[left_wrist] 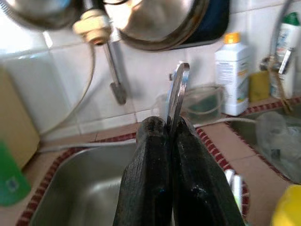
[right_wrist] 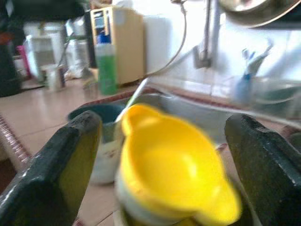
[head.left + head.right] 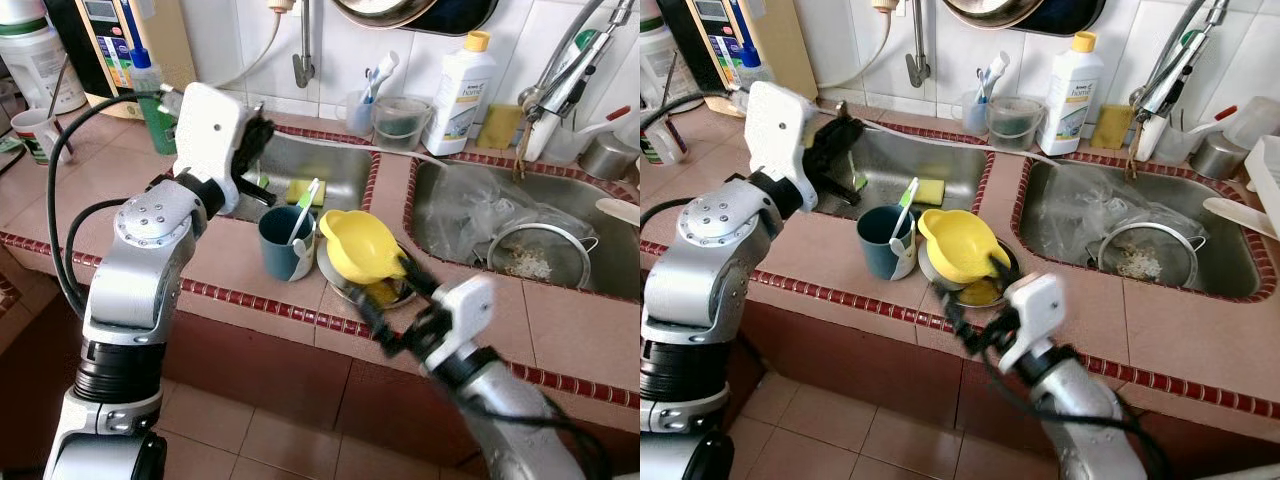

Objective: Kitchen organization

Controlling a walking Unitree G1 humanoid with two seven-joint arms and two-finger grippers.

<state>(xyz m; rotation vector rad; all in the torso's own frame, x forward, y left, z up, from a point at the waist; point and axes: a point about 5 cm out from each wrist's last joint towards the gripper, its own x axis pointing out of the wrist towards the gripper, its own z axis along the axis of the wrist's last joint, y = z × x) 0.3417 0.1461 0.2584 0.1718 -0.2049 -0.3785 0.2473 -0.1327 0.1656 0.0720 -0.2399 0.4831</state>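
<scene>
A yellow bowl [image 3: 358, 243] lies tilted on a metal dish [image 3: 335, 283] at the tiled counter's front edge, between the two sinks. My right gripper [image 3: 388, 296] is open just in front of it, one black finger [image 2: 61, 165] on each side of the bowl [image 2: 174, 165], not closed on it. Beside the bowl stands a dark blue mug [image 3: 284, 245] with a white and green utensil [image 3: 304, 207] in it. My left gripper [image 3: 257, 133] is raised over the left sink and shut on a thin metal utensil [image 1: 178, 89] that sticks out past the fingertips.
The left sink [image 3: 335, 160] holds a yellow sponge [image 3: 299, 190]. In the right sink [image 3: 600, 215] are a metal strainer [image 3: 535, 255] and a plastic bag. A white bottle [image 3: 458, 92], a clear cup, a green bottle [image 3: 155, 105] and a tap line the back wall.
</scene>
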